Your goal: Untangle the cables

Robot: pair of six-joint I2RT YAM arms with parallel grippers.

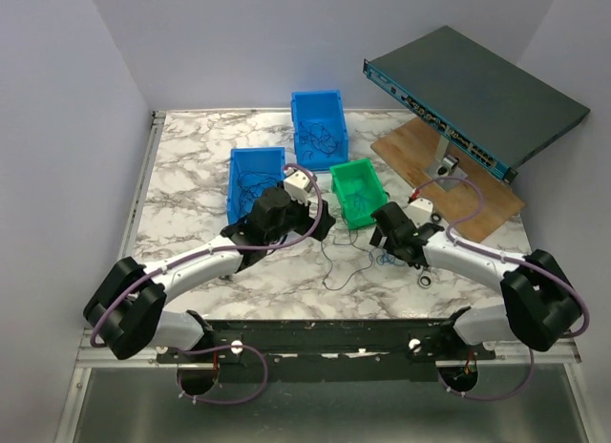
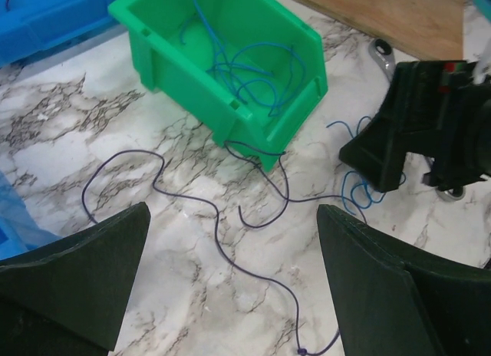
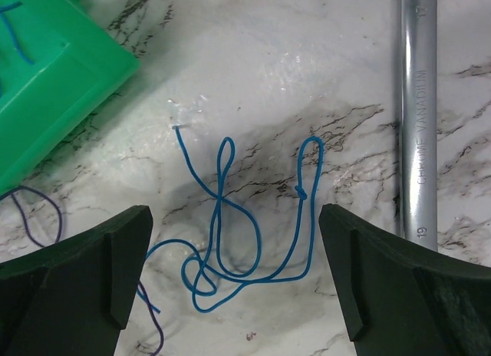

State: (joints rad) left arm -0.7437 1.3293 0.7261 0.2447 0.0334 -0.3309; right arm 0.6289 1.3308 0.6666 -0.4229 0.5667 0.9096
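A thin dark purple cable point(image 2: 218, 229) snakes over the marble between the open fingers of my left gripper point(image 2: 232, 218), touching neither finger, and has a small knot near the view's bottom edge. One end runs up to the green bin point(image 2: 230, 114), where blue cables point(image 2: 245, 68) lie coiled. A blue cable point(image 3: 301, 192) lies in loops with a small knot on the table, directly under my open right gripper point(image 3: 234, 214). From above, the left gripper point(image 1: 320, 225) and right gripper point(image 1: 382, 244) flank the loose cables point(image 1: 334, 262) in front of the green bin point(image 1: 358, 190).
Two blue bins point(image 1: 258, 180) point(image 1: 318, 128) with dark cables stand behind the left arm. A silver wrench point(image 3: 418, 110) lies right of the blue loops. A wooden board point(image 1: 458, 190) at the back right carries a tilted network switch point(image 1: 473, 94).
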